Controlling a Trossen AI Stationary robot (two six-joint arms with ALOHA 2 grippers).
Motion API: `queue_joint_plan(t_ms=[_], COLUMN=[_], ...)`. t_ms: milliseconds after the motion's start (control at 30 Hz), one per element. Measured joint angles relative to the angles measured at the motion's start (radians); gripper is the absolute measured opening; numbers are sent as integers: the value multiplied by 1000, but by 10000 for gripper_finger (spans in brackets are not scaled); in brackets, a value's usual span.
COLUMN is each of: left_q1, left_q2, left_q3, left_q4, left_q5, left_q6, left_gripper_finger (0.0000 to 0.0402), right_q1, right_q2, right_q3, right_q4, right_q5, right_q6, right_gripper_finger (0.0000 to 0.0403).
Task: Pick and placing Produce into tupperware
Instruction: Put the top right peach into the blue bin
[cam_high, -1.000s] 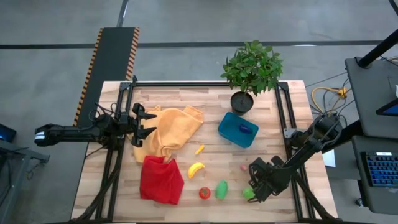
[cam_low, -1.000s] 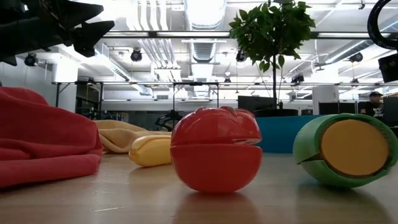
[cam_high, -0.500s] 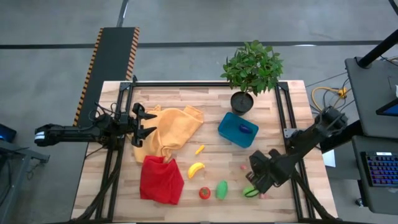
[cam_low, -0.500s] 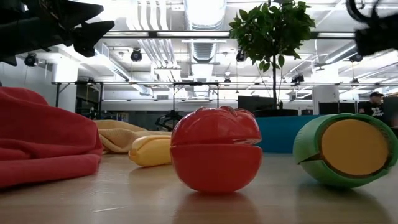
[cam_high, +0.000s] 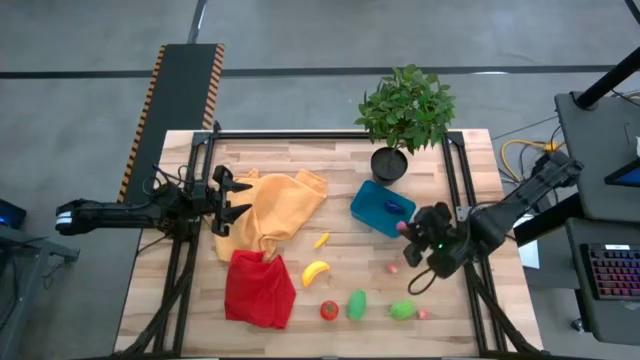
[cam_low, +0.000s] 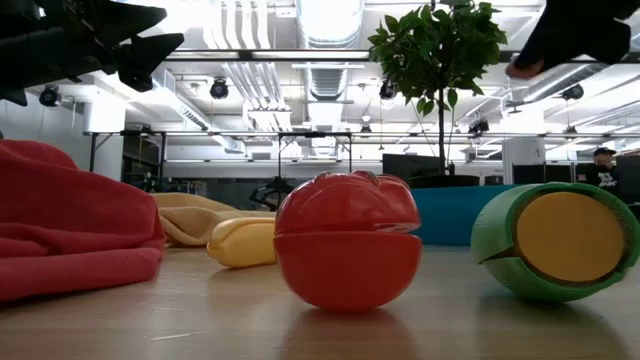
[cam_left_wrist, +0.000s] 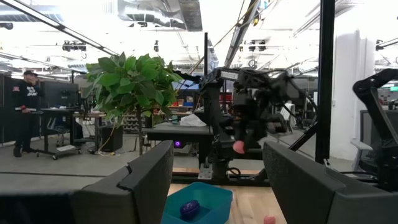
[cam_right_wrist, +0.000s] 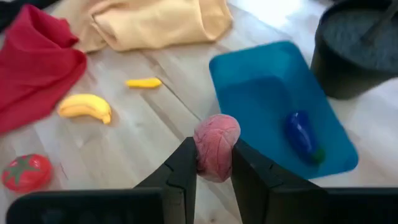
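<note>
My right gripper (cam_high: 406, 231) hangs above the table beside the near right corner of the teal tupperware (cam_high: 382, 208), shut on a small pink produce piece (cam_right_wrist: 216, 147). A purple eggplant (cam_high: 394, 207) lies inside the tupperware. On the table rest the banana (cam_high: 316, 271), a small yellow piece (cam_high: 321, 240), the tomato (cam_high: 329, 310), two green pieces (cam_high: 356, 304) (cam_high: 402, 310) and two tiny pink ones (cam_high: 393, 268) (cam_high: 422, 314). My left gripper (cam_high: 240, 200) waits open at the left, over the yellow cloth's edge. My right gripper pinches the pink piece between its two fingers (cam_right_wrist: 182, 168), which meet it on its opposite sides (cam_right_wrist: 206, 155). The piece is lifted clear of the table and sticks out past the fingertips. The fingers slant down toward the table's far left.
A yellow cloth (cam_high: 275, 207) and a red cloth (cam_high: 259, 290) lie on the left half of the table. A potted plant (cam_high: 402, 115) in a black pot (cam_high: 389, 163) stands just beyond the tupperware. Black frame rails (cam_high: 452, 190) run along the table's sides.
My right gripper has risen from the near right part of the table, beside the right green piece, and moved toward the far edge to the tupperware's corner, carrying the pink piece lifted clear. The green piece it left shows whole now.
</note>
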Motion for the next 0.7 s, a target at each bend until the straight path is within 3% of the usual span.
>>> queue_joint_plan(t_ms=[367, 700], left_q1=[0, 0], left_q2=[0, 0], left_q3=[1, 1], left_q4=[0, 0], left_q5=[0, 0], left_q6=[5, 5], left_gripper_finger=[235, 235], right_q1=[-193, -383], right_q2=[-42, 10], right_q3=[-24, -97], right_q4=[-15, -15], right_q5=[-11, -165], right_q6=[-159, -212], right_gripper_finger=[71, 71])
